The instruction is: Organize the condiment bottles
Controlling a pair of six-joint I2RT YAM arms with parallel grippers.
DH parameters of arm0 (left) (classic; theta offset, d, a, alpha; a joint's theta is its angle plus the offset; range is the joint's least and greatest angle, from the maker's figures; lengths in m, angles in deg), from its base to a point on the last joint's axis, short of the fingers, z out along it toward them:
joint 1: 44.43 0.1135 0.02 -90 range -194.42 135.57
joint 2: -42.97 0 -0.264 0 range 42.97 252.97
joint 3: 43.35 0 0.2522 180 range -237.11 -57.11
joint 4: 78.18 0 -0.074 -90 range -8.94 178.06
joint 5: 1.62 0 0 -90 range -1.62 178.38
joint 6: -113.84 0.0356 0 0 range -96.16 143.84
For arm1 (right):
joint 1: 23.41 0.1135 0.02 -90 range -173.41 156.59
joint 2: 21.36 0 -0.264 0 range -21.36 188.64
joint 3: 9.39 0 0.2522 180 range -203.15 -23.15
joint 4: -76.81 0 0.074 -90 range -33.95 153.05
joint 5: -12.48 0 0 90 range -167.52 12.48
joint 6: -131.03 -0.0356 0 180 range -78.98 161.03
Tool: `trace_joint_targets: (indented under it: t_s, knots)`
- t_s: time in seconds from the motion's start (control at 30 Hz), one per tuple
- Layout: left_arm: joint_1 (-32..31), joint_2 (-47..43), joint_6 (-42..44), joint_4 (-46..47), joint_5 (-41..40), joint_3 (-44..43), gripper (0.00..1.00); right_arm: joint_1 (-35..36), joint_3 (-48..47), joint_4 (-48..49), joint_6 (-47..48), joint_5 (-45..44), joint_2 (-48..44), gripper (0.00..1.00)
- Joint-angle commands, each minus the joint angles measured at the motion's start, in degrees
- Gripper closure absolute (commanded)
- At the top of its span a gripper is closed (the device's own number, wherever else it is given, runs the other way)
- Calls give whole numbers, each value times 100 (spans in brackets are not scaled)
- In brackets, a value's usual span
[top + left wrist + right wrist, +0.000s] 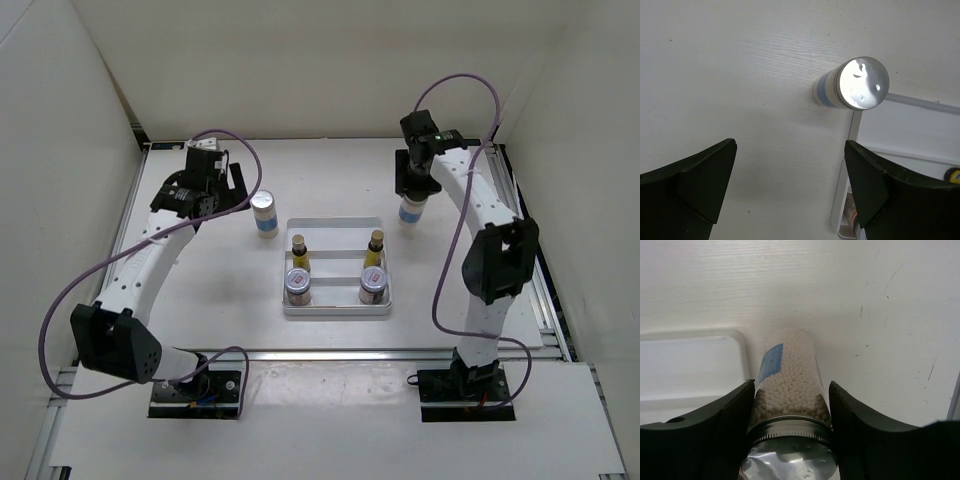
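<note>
Right gripper (791, 388) pinches white jar (411, 213) at tray's (336, 312) 2 o'clock; left gripper (790, 145) spread near second white jar (850, 85) at 10 o'clock.

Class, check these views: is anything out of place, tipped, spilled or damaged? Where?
Nothing looks spilled, tipped or damaged. But two jars are outside the tray: the left white jar stands beside its far-left corner, and the right white jar is clamped in the right claw by its far-right corner.

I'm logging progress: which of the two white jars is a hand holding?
The right-side jar, clamped in the right hand; the left-side jar stands free beside the tray.
</note>
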Motion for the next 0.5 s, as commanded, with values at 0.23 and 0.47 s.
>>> trace_joint_targets:
  t_s: [0.23, 0.47]
  knots:
    - [39, -607, -10, 59, 110, 391, 0, 1233, -352, 55, 222, 111, -875, 100]
    - [39, -660, 42, 111, 110, 444, 0, 1603, 428, 485, 161, 129, -507, 100]
